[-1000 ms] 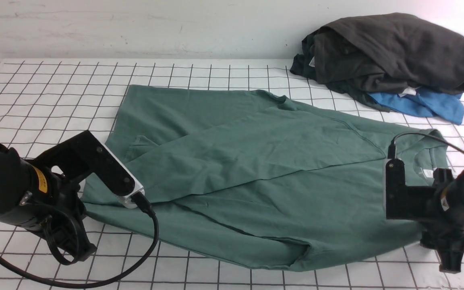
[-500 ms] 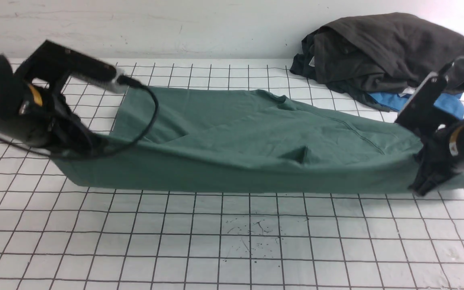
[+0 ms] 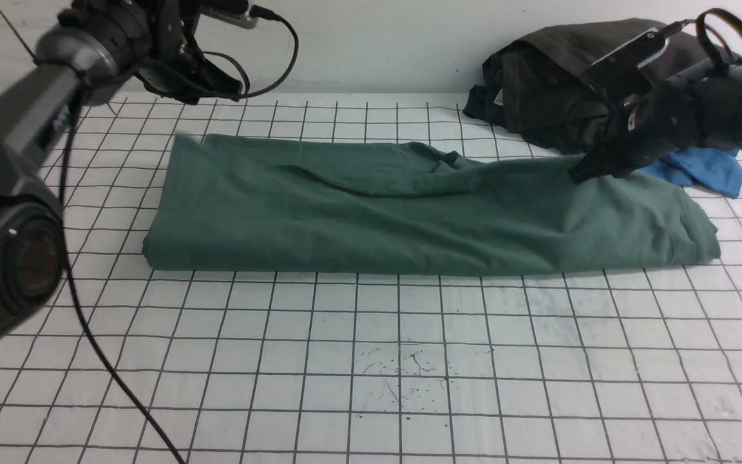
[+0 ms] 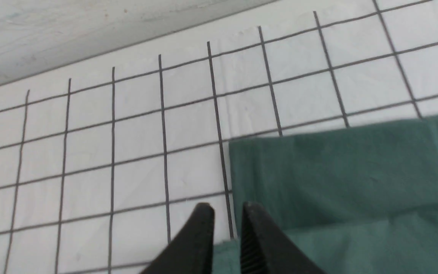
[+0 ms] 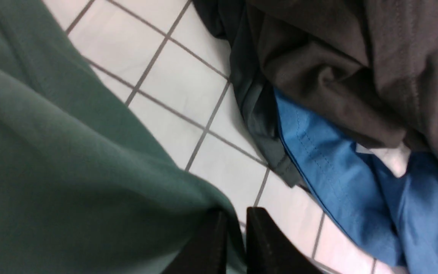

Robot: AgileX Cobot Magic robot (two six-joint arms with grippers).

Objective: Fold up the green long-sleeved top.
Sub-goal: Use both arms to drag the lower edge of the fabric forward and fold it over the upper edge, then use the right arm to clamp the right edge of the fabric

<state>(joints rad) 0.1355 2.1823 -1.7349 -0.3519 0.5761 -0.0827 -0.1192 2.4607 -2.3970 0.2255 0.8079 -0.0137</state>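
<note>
Front view, green long-sleeved top folded near far tabletop edge, left gripper slightly parted, right gripper touching it, grip unclear.

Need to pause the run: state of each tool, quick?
Left tool: slightly open, empty.
Right tool: green top between its jaws; grip cannot be told.

Blue garment mostly under dark garment; right pincer grip unclear, poss. pinching.

No words or numbers can be read anywhere. A white patch between the dark cloth and the blue cloth shows no letters
</note>
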